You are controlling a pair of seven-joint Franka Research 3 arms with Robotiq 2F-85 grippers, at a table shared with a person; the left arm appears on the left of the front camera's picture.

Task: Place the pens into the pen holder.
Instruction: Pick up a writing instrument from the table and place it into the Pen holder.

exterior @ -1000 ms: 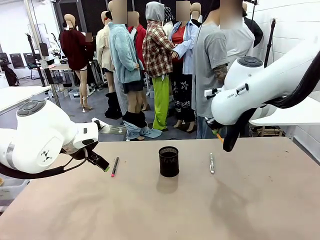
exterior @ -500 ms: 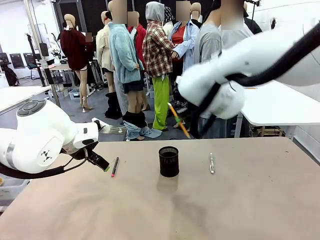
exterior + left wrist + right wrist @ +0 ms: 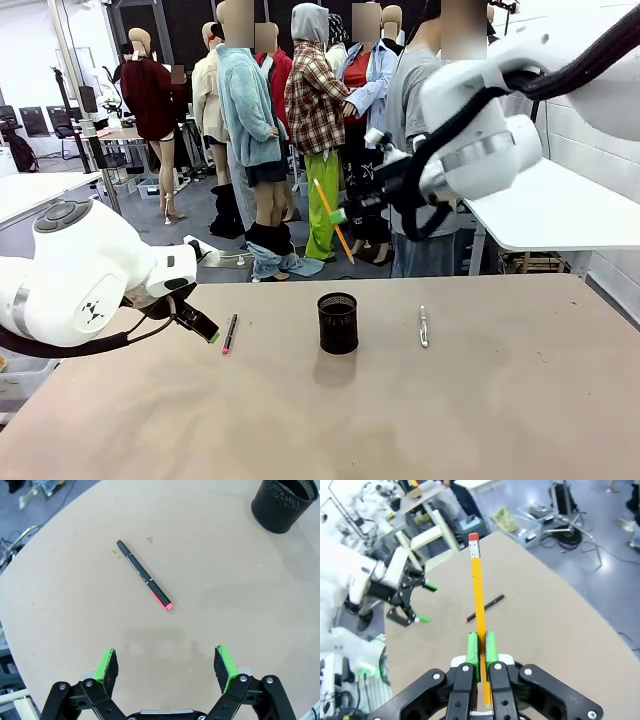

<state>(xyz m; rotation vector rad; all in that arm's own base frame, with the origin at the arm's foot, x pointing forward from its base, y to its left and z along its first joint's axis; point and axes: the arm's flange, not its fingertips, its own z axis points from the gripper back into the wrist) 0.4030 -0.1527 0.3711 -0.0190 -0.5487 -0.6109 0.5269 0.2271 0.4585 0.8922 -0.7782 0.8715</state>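
Observation:
The black mesh pen holder [image 3: 338,323] stands upright mid-table; its rim shows in the left wrist view [image 3: 286,502]. High above it my right gripper [image 3: 339,214] is shut on the orange-yellow pen [image 3: 331,220], a pencil with a red eraser [image 3: 477,595] that sticks out past the green pads [image 3: 473,649]. The black pen with the pink-red end [image 3: 230,333] lies flat left of the holder, ahead of my open left gripper [image 3: 166,663], which hovers low over the table [image 3: 208,332]. The silver-grey pen [image 3: 423,326] lies right of the holder.
The tan table [image 3: 420,420] stretches wide in front of the holder. A person in a grey shirt [image 3: 420,120] stands at the far side behind my right arm. A white table [image 3: 560,215] stands at the right. The left arm [image 3: 395,587] appears in the right wrist view.
My right arm has swung left and risen, carrying the orange-yellow pen from the table's far right to above the holder. The left arm and the lying pens have not moved.

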